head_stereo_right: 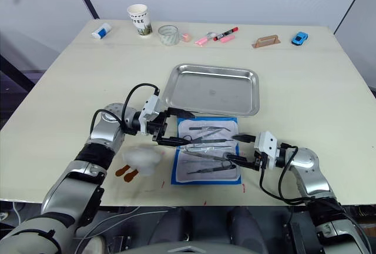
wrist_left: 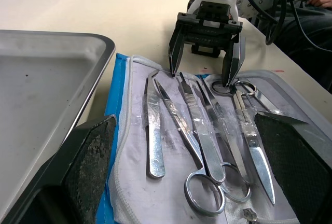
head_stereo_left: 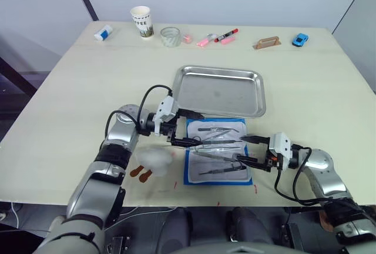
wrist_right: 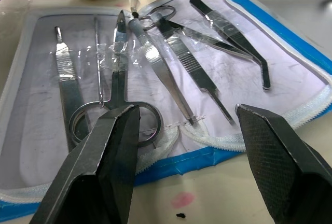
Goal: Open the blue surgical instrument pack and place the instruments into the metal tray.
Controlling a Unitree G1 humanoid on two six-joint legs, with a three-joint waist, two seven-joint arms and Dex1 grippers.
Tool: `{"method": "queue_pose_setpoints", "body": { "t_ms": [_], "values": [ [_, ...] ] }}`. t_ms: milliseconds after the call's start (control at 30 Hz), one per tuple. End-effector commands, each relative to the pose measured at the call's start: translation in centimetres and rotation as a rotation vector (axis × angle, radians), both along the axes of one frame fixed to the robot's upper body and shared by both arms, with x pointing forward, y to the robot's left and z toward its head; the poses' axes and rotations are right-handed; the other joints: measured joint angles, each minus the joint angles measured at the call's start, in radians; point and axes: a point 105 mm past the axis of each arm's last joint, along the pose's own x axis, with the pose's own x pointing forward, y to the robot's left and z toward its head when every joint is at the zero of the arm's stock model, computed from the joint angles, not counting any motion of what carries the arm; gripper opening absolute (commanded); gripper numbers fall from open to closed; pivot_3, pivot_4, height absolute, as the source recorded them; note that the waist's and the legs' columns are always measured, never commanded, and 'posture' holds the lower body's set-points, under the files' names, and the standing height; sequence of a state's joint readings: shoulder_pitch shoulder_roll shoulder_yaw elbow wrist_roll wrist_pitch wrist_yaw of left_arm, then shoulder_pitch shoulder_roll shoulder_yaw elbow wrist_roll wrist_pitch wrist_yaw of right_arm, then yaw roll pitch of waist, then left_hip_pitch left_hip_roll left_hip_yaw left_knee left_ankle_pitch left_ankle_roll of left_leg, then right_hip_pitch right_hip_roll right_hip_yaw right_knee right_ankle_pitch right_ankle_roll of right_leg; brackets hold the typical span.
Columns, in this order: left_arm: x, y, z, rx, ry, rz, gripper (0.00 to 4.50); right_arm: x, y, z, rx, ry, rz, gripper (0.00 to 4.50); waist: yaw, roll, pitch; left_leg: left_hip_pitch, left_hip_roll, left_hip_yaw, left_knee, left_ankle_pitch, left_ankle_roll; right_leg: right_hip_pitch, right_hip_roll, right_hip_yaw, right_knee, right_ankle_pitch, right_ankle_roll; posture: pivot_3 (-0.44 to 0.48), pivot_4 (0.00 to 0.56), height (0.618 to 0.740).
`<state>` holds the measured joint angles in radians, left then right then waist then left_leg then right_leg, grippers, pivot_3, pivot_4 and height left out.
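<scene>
1. Near the front edge of the pale table (head_stereo_left: 70, 95), the blue surgical instrument pack (head_stereo_left: 189, 174) lies unfolded flat, its whitish lining facing up and its blue border showing all round
2. Just behind the pack, almost touching its far edge, sits the metal tray (head_stereo_left: 220, 91), shiny and holding nothing
3. On the lining lie the instruments (wrist_left: 199, 130): ring-handled scissors, forceps and tweezers, side by side and partly crossing, held under strips of clear tape
4. At the pack's left edge hangs the left gripper (head_stereo_left: 189, 128), its two black fingers spread wide with nothing between them; its fingertips (head_stereo_left: 197, 114) reach over the pack's far left corner, close to the tray's near rim
5. At the pack's right edge is the right gripper (head_stereo_left: 244, 149), only partly open and holding nothing; in the left wrist view one of its fingers (wrist_left: 232, 63) comes down at a scissor ring at that end of the pack, though I cannot tell if it touches
6. Just left of the pack rests a white rounded plush-like toy, with two small brown feet
7. Along the far edge of the table stand a paper cup (head_stereo_left: 141, 22) and a clear glass (head_stereo_left: 170, 36), with a red-and-black marker pen (head_stereo_left: 226, 35), a tan block (head_stereo_left: 267, 43) and a tiny blue toy car (head_stereo_left: 300, 40) further right
</scene>
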<state>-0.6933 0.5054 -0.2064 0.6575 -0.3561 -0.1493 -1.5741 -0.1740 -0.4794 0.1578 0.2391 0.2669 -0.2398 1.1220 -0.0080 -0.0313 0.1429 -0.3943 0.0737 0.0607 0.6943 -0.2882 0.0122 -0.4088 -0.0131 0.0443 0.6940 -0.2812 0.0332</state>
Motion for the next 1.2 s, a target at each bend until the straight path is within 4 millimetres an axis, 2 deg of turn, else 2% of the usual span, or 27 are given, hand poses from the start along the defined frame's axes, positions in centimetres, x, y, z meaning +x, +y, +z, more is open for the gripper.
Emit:
{"method": "queue_pose_setpoints", "body": {
  "t_ms": [33,200,300,467,1200],
  "values": [
    [-0.2,-0.1,0.4,0.004,-0.028,-0.046,4.5,-0.8,-0.9,-3.3,-0.061,0.131,-0.069,3.25,0.0,0.0,0.0,0.0,0.0,0.0,0.0,0.0,0.0,0.0,0.0,0.0,0.0,0.0,0.0,0.0,0.15,0.718],
    [-0.3,-0.3,0.1,0.0,-0.021,-0.05,4.5,-1.5,-0.9,-3.3,-0.05,0.158,-0.064,3.25,0.003,0.0,0.0,0.0,0.0,0.0,0.0,0.0,0.0,0.0,0.0,0.0,0.0,0.0,0.0,0.0,0.15,0.718],
    [-0.4,-0.4,0.0,-0.001,-0.019,-0.051,4.5,-1.6,-0.6,-2.7,-0.002,0.196,-0.053,3.25,0.004,0.0,0.0,-0.001,0.0,0.0,0.0,0.0,0.0,0.0,0.0,0.0,0.0,0.0,0.0,0.0,0.15,0.718],
    [-0.4,-0.4,0.0,-0.002,-0.018,-0.052,4.5,-1.7,-0.5,-2.4,0.011,0.214,-0.055,4.41,0.005,0.0,0.0,-0.001,0.0,0.0,0.0,0.0,0.0,0.0,0.0,-0.001,-0.001,0.0,0.0,0.0,0.15,0.718],
    [0.1,-1.2,-0.4,-0.004,0.017,-0.048,4.5,-1.8,-0.3,-3.5,-0.024,0.202,-0.083,4.41,0.002,0.0,0.0,-0.002,0.0,-0.001,0.0,0.0,0.0,0.0,0.0,-0.001,-0.001,0.0,0.0,0.0,0.15,0.718]
  ]
}}
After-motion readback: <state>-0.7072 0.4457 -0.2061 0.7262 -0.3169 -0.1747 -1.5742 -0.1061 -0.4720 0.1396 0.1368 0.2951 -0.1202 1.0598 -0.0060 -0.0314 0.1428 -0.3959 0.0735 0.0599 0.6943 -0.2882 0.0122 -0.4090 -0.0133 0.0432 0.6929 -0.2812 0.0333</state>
